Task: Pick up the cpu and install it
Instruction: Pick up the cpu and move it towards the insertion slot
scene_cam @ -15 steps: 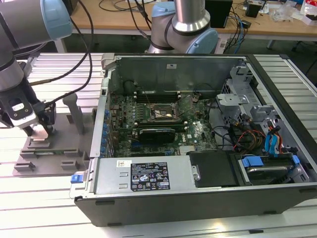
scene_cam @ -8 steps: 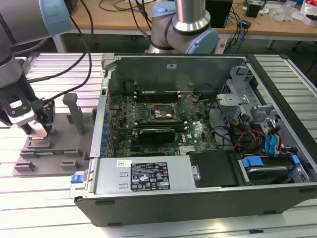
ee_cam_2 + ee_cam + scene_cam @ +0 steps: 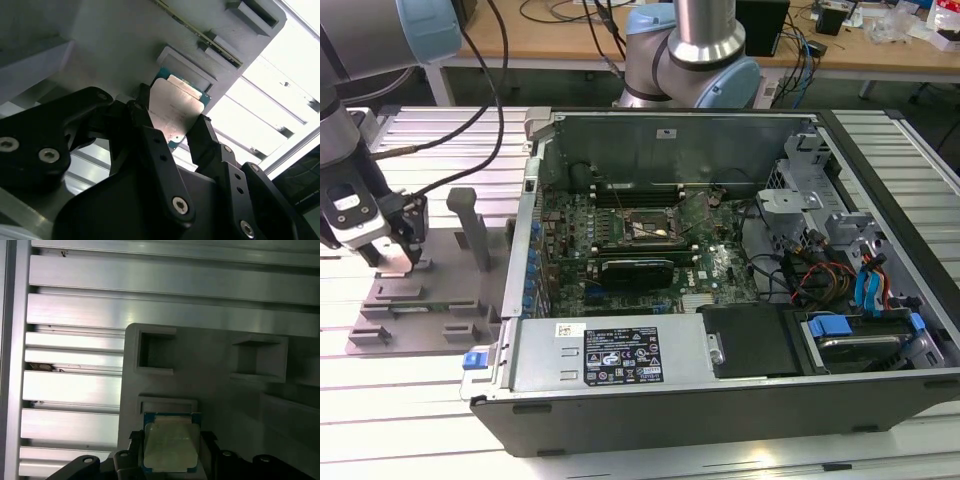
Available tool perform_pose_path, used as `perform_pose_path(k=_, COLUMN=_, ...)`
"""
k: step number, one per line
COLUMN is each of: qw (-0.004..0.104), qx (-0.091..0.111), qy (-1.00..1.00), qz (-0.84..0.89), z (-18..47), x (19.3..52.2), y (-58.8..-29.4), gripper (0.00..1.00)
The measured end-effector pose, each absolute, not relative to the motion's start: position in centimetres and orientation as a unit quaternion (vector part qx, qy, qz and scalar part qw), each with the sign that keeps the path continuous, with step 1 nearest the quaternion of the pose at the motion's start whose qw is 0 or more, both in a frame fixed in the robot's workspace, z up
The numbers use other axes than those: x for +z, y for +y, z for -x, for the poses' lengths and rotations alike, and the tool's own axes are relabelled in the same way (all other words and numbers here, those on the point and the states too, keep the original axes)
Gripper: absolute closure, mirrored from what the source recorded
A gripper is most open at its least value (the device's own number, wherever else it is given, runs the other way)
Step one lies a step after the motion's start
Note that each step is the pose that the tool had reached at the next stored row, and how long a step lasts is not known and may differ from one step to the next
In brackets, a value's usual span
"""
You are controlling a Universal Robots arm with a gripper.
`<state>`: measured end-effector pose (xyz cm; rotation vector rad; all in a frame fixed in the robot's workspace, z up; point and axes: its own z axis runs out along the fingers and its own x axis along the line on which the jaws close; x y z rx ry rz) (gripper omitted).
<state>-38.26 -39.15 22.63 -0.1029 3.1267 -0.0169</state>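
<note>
As fingers [image 3: 202,135] grip cpu [image 3: 175,107], narrowly parted

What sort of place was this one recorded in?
Probably a robotics lab bench set up for PC assembly: an open computer case sits on a slotted aluminium table, a grey parts fixture lies beside it, and cable-strewn desks stand behind.

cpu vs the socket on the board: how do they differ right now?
The cpu is a small chip with a shiny silver top; the socket is a dark frame. The cpu is clamped in the gripper over the grey fixture, outside the case; the socket is fixed on the motherboard inside. Both are square.
</note>
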Motion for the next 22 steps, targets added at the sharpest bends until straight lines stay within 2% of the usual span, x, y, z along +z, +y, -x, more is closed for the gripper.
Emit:
perform_pose_path(k=13, qw=0.007, qx=-0.007, qy=0.999, qz=0.033, z=38.3, x=23.8, y=-39.1, gripper=0.46)
perform_pose_path(k=22, qw=0.006, qx=-0.008, qy=0.999, qz=0.033, z=38.3, x=25.8, y=-39.1, gripper=0.46)
